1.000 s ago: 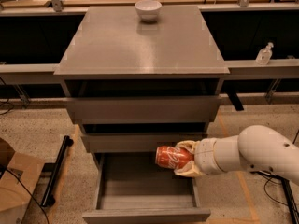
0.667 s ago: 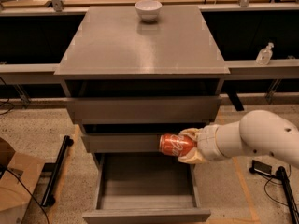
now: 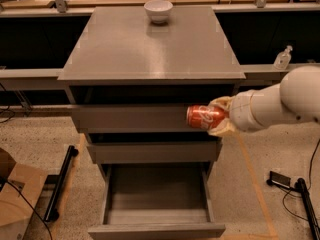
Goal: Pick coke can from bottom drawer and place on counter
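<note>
Red can (image 3: 204,117): the coke can, lying on its side in the air, in front of the right end of the top drawer (image 3: 125,118), just below the counter's near edge.
My gripper (image 3: 216,117): at the can's right end.
My fingers (image 3: 223,104): tan, one above the can and one below, closed onto it and gripping it.
My arm (image 3: 280,104): white, reaching in from the right.
Middle drawer (image 3: 152,152): below the can, slightly out.
Bottom drawer (image 3: 155,230): pulled well out toward the near side, lower than the can.
Counter (image 3: 150,49): grey, smooth, above the can.
Bowl (image 3: 158,10): white, at the counter's far edge.
Bottle (image 3: 282,59): clear, on the rail at far right.
</note>
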You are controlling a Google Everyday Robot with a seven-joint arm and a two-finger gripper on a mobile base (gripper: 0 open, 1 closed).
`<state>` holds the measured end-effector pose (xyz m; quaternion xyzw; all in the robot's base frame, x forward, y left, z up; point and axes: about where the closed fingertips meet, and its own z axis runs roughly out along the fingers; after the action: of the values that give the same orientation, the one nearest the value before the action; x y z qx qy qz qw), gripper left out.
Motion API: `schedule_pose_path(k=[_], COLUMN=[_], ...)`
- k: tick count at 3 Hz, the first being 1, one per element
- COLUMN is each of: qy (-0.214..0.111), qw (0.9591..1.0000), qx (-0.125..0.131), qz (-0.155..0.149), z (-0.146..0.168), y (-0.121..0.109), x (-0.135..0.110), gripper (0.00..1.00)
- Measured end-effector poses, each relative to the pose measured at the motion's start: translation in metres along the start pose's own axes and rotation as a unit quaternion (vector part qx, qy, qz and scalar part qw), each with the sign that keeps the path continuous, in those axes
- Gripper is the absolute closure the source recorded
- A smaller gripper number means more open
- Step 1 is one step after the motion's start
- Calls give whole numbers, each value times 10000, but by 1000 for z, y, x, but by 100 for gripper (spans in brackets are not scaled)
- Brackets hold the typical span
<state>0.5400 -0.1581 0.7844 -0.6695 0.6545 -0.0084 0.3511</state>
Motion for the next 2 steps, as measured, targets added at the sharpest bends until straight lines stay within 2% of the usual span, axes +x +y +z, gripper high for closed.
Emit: schedule_pose_path(k=[1, 2], qy=[107, 127], qw=[9975, 9983], qx=[571, 447], qz=[-394, -358], z=[-57, -52], y=[-78, -73], x=[-31, -27], gripper=[100, 100])
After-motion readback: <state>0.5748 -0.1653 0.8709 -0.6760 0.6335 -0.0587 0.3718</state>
